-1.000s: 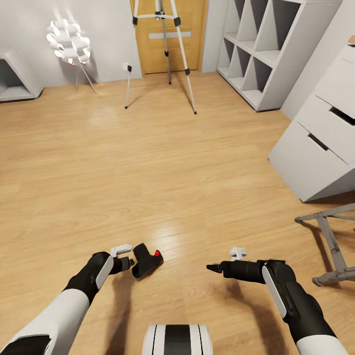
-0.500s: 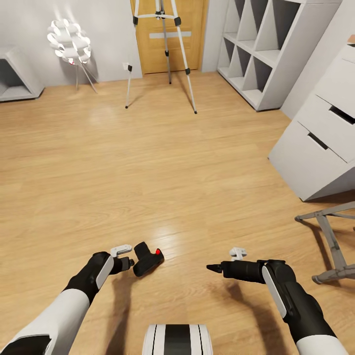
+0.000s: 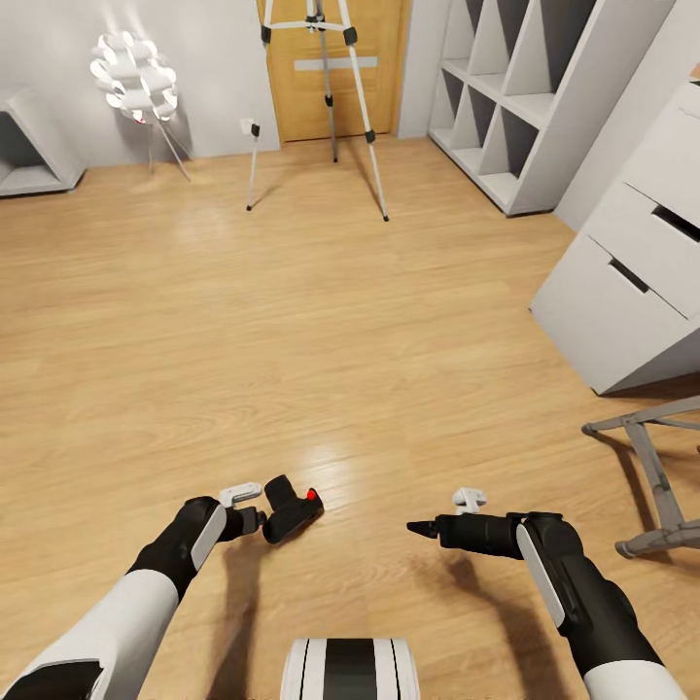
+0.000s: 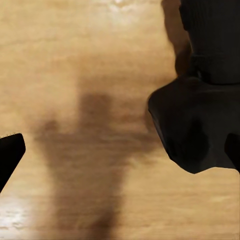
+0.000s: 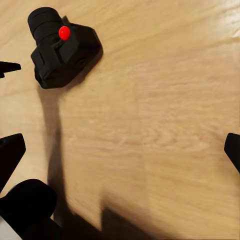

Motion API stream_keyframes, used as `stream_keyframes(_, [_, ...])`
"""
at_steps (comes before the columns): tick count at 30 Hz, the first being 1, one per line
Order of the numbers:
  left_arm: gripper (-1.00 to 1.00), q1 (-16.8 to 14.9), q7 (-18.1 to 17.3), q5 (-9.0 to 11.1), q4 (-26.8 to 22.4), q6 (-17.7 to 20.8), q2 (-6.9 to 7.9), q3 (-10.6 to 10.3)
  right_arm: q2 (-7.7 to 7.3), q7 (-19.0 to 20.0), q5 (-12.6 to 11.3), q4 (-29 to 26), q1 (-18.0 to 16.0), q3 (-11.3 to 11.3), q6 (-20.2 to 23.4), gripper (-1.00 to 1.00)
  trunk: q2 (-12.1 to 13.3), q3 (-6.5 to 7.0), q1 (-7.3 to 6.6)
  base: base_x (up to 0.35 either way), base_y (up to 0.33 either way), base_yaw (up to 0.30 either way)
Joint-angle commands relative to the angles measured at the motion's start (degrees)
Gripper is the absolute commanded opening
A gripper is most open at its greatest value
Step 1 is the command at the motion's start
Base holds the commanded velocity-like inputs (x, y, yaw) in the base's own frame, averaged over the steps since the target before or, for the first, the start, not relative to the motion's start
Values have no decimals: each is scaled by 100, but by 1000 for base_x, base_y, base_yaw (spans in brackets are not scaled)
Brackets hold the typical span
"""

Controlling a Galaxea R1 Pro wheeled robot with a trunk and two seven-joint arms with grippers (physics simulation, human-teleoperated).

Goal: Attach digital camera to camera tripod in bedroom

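The digital camera, black with a red dot on top, lies on the wood floor just in front of me. My left gripper sits right at its near-left side. In the left wrist view the fingers stand wide apart, open, and the camera lies close to one of them. My right gripper hovers low to the camera's right, open and empty; its wrist view looks down on the camera. The camera tripod stands far ahead before the wooden door; its head is cut off by the frame.
A white floor lamp stands at the far left. A white cube shelf and a grey drawer unit line the right side. A grey metal frame lies at the right edge. Open floor stretches between me and the tripod.
The whole view has shifted very slightly. The digital camera has edged a little away from me beside the left gripper. The right arm has stayed put.
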Motion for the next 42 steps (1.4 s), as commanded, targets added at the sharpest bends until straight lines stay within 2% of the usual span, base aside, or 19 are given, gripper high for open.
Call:
stream_keyframes(1, [100, -1, 45, 62, -9, 29, -1, 4, 0, -21, -59, -2, -2, -4, 49, 100, -3, -27, 1, 0, 0, 0])
stream_keyframes(12, [100, -1, 45, 60, -9, 30, 6, 4, -4, -17, -59, -2, -2, -4, 49, 100, -18, -270, 30, 0, 0, 0])
stream_keyframes(14, [100, 5, -20, 60, -75, 96, 72, -3, 33, -43, -50, 12, -2, -17, 37, 100, -18, -269, 30, 0, 0, 0])
stream_keyframes(16, [100, 6, -82, 49, -139, 87, 70, -5, 36, -42, -49, 17, -2, -18, 37, 100, -18, -269, 30, 0, 0, 0])
stream_keyframes(19, [100, 9, 17, 39, -68, -1, 71, 18, 40, -40, -45, 19, -2, -23, 39, 100, -18, -269, 30, 0, 0, 0])
stream_keyframes(22, [100, 8, 18, 77, -18, -59, 160, 46, -14, -39, -37, 16, -2, -22, 40, 100, -18, -269, 30, 0, 0, 0])
stream_keyframes(29, [100, 9, 17, 119, -8, -37, 388, 60, -39, -34, -35, 17, -2, -22, 40, 100, -18, -269, 30, 0, 0, 0])
stream_keyframes(33, [100, 8, 19, 155, -21, -70, 414, 39, -40, -31, -34, 16, -2, -16, 40, 100, -18, -269, 30, 0, 0, 0])
stream_keyframes(39, [100, 8, -107, 94, -43, -127, 436, -109, -40, -30, -33, 15, -2, -13, 40, 100, -18, -269, 30, 0, 0, 0])
stream_keyframes(42, [100, 9, -204, -5, 5, -223, 514, -206, -40, -25, -33, 15, -2, -17, 43, 100, -18, -269, 30, 0, 0, 0])
